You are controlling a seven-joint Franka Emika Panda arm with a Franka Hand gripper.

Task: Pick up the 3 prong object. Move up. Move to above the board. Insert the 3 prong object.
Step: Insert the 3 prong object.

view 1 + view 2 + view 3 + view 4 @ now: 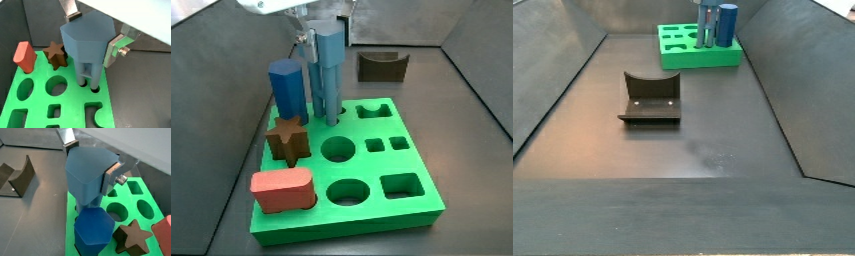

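The 3 prong object (85, 42) is a pale steel-blue piece held upright over the green board (33, 107). My gripper (93, 34) is shut on its blocky head, with one finger (113, 50) on each side. Its thin legs reach down to the small round holes near the board's edge (89, 86); how deep they sit cannot be told. The same grip shows in a wrist view (91, 162) on the object (87, 175). In a side view the object (329, 70) stands upright on the board (398, 205) under the gripper (321, 30).
A dark blue hexagonal pillar (287, 90), a brown star (289, 140) and a red block (282, 190) stand in the board beside the object. The dark fixture (649, 98) stands on the floor apart from the board (680, 55). Grey walls ring the floor.
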